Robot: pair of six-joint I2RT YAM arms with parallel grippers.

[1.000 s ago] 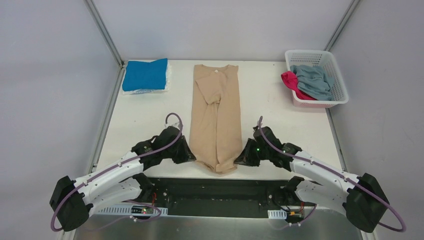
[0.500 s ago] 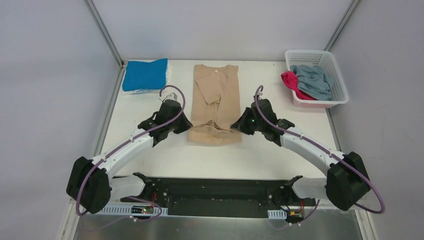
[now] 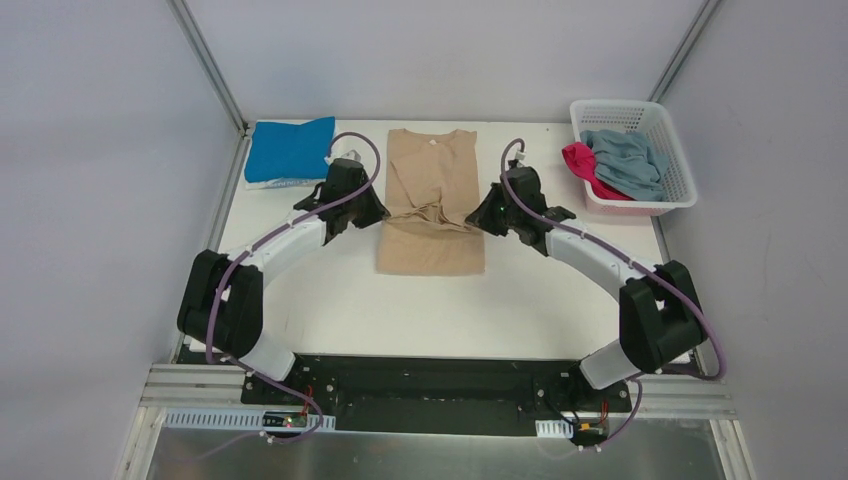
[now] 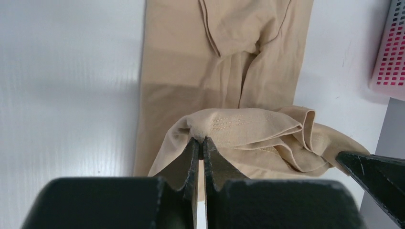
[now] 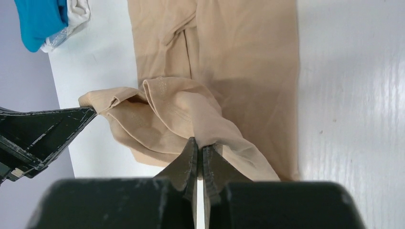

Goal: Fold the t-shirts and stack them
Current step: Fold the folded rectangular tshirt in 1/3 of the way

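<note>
Moved: both arms have stretched farther out than half a second ago, carrying the hem of the tan t-shirt point(image 3: 430, 250) up toward its collar.
Fold crease: it lies at 6 o'clock of the shirt, flat on the table point(image 3: 300, 290), with a doubled layer above it.
Left gripper point(image 4: 199, 142): pinched tight on the hem's stitched corner at the shirt's 9 o'clock side.
Right gripper point(image 5: 199, 143): clamped on the opposite hem corner at 3 o'clock.
Why held so: gripping both corners probably keeps the hem level, so the lower half lands square. Between the grippers the hem sags in loose folds.
Tan t-shirt's place: mid-table, collar at 12 o'clock, with its folded-in sides lying flat.
Bright blue t-shirt point(image 3: 290, 148): folded at 10 o'clock on something white, likely the stack's base.
Basket point(image 3: 680, 195): a white lattice one at 2 o'clock. It holds a crumpled grey-blue t-shirt point(image 3: 625, 160) and a magenta-pink t-shirt point(image 3: 580, 160) that spills over the left rim, both unfolded.
</note>
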